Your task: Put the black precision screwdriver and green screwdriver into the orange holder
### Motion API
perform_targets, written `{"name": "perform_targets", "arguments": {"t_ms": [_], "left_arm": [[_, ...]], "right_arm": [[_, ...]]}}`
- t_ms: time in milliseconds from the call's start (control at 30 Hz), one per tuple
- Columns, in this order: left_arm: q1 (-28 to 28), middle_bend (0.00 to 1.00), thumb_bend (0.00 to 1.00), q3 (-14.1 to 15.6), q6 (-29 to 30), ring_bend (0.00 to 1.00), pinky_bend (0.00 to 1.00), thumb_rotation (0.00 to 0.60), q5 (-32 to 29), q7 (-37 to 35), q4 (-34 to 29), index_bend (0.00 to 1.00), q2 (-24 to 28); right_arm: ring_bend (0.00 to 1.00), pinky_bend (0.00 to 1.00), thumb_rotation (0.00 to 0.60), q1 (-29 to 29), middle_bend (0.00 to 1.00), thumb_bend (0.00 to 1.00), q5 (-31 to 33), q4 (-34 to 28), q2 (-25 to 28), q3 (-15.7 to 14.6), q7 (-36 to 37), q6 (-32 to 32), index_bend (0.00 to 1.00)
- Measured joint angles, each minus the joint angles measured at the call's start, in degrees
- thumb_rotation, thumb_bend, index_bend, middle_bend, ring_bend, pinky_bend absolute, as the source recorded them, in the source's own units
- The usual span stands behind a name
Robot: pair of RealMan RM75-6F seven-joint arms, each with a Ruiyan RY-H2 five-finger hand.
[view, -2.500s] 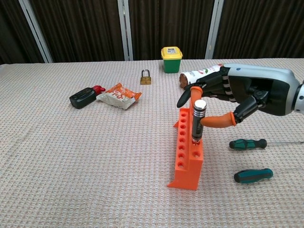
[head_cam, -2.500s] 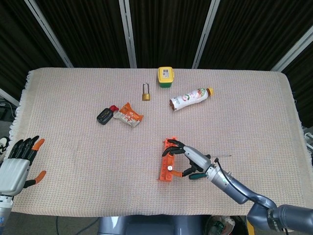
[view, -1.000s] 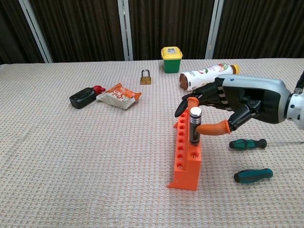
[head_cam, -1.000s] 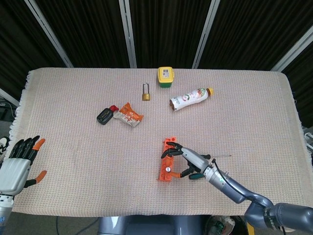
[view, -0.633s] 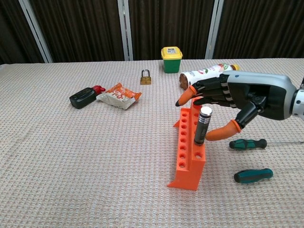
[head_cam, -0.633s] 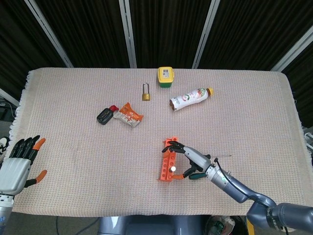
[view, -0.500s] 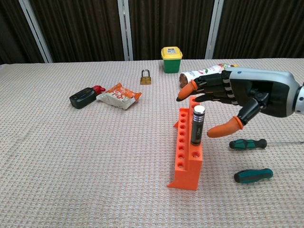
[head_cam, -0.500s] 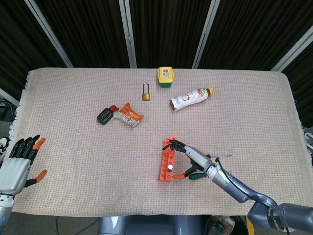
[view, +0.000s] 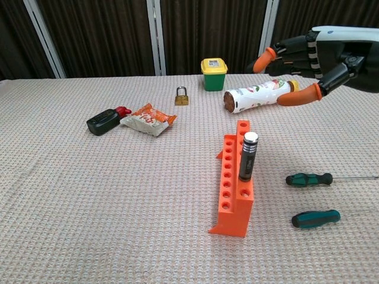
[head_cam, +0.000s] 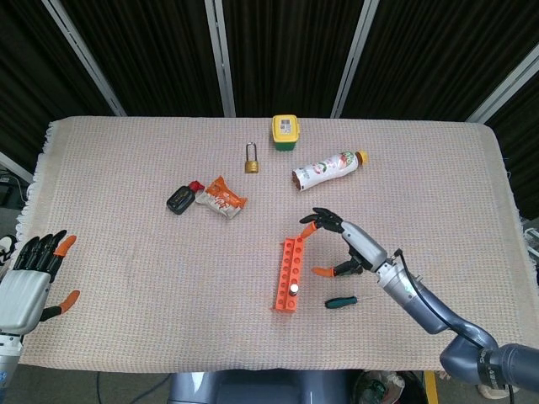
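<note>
Hovering upper right in the chest view, right hand [view: 311, 50] spreading fingers, holding nothing. Left hand [head_cam: 29, 282] idling lower left, fingers apart. Orange holder [view: 235, 183] carrying black precision screwdriver [view: 247, 157] upright. Green screwdriver [view: 315, 219] lying lower right.

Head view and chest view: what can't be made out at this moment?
- Head view: the right robot hand covers the long-shafted green screwdriver; only the stubby one shows.
- Chest view: the orange holder hides the black precision screwdriver tip; its depth is unknown.
- Chest view: left robot hand out of frame.
</note>
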Motion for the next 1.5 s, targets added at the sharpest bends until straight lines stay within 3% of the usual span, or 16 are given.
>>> {"name": "perform_targets", "arguments": {"t_ms": [233, 567, 867, 1167, 1500], "left_arm": [[-0.04, 0.00, 0.26, 0.21, -0.09, 0.00, 0.00, 0.600, 0.42, -0.14, 0.18, 0.01, -0.17], [0.09, 0.00, 0.25, 0.28, -0.08, 0.00, 0.00, 0.600, 0.21, -0.59, 0.82, 0.01, -0.14], [0.09, 0.00, 0.25, 0.37, -0.50, 0.00, 0.00, 0.600, -0.20, -1.37, 1.83, 0.01, -0.59], [-0.12, 0.00, 0.25, 0.33, -1.01, 0.00, 0.00, 0.600, -0.53, -2.22, 2.95, 0.01, -1.23], [-0.15, 0.00, 0.25, 0.33, -0.90, 0.00, 0.00, 0.600, -0.38, -2.56, 3.30, 0.00, -1.41]], "right_arm": [[0.00, 0.00, 0.600, 0.25, 0.19, 0.19, 5.07, 2.21, 0.40, 0.75, -14.33, -2.83, 0.47], [0.00, 0.00, 0.600, 0.25, 0.18, 0.18, 12.74, 5.65, -4.50, 0.02, -51.88, -3.32, 0.46], [0.00, 0.00, 0.600, 0.86, 0.18, 0.19, 19.90, 5.79, -9.13, -1.14, -77.12, -3.10, 0.46], [0.00, 0.00, 0.600, 1.19, 0.17, 0.13, 27.23, 2.30, -11.63, -2.38, -93.79, -1.16, 0.48], [0.00, 0.00, 0.600, 1.60, 0.18, 0.11, 33.62, -2.24, -12.12, -2.86, -98.65, -0.98, 0.48]]}}
